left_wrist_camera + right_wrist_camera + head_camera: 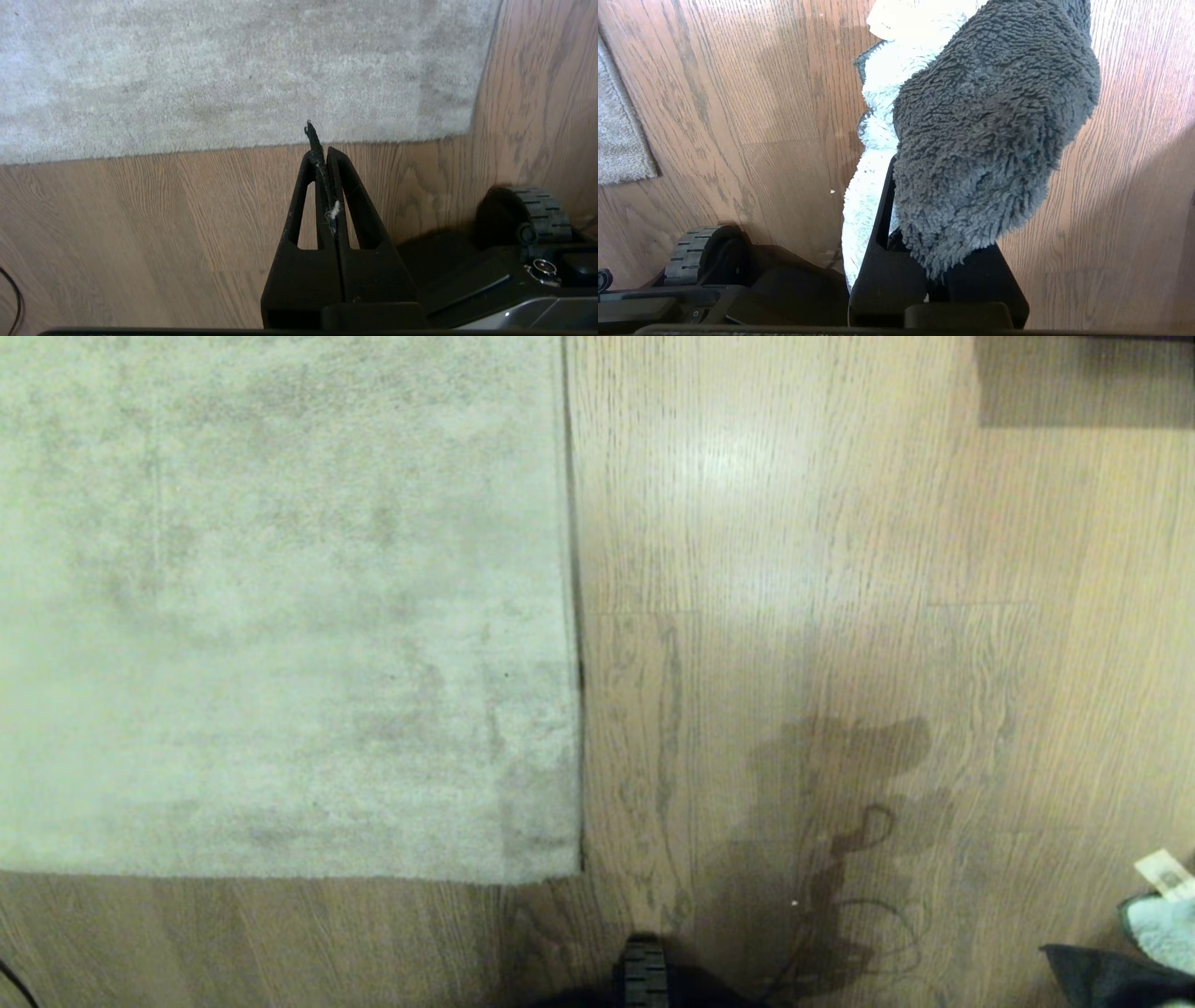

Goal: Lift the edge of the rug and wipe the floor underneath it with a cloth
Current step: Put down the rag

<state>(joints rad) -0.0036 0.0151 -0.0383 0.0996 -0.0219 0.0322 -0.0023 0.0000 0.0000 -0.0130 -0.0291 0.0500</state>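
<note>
Glossy wood-grain floor is spreading out nearest the robot's wheel, where the right hand is clamping the grey-and-white cloth and the empty left hand is pressing shut just short of the rug edge, which is lying flat.

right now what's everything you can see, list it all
rug: one, pale beige-grey, flat on the floor, left half of head view
floor: one, light brown wood planks, around the rug
cloth: one, dark grey and white, draped over the right gripper
cable: one, black, on the floor at the near left
wheel: one, black, robot's base
left gripper: one, black, shut, empty, above the floor
right gripper: one, black, shut on the cloth
</note>
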